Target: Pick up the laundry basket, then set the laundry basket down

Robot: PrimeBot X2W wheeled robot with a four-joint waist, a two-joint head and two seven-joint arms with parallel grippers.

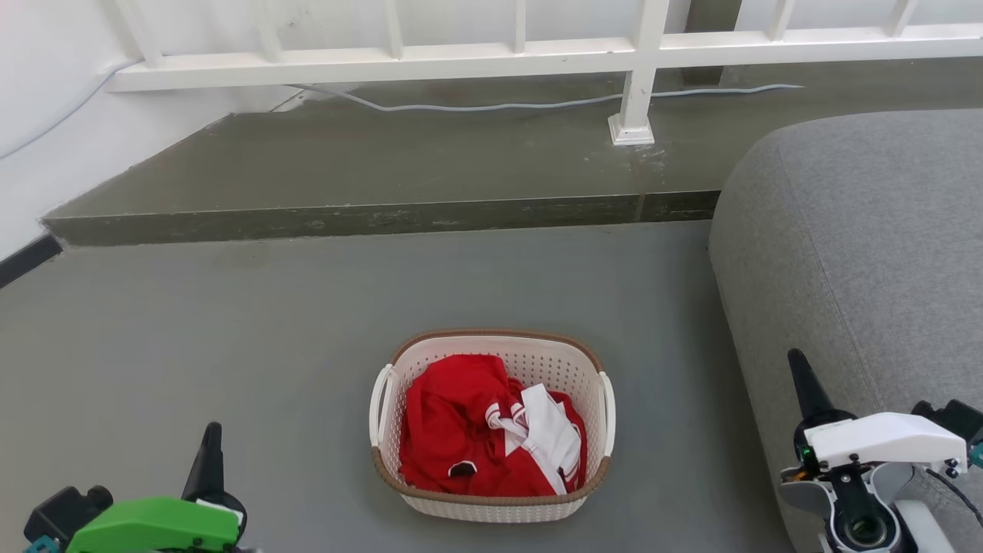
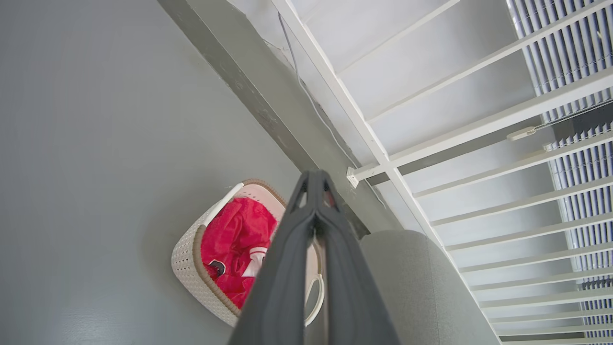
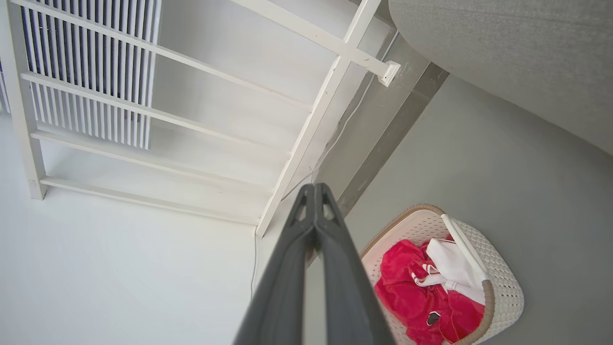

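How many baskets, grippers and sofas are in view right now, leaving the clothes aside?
Cream-white perforated plastic laundry basket with brown rim: 1
Dark two-finger grippers, left gripper and right gripper, both shut: 2
Grey fabric sofa: 1
Total: 4

cream-white perforated plastic laundry basket [image 1: 495,508], rounded-rectangular, with a brown woven-look rim and a white loop handle on each of its left and right sides. upright and flat on the grey floor [image 1: 230,346], low in the middle of the head view. open-topped, about half filled with a crumpled red garment with white trim [image 1: 453,430].
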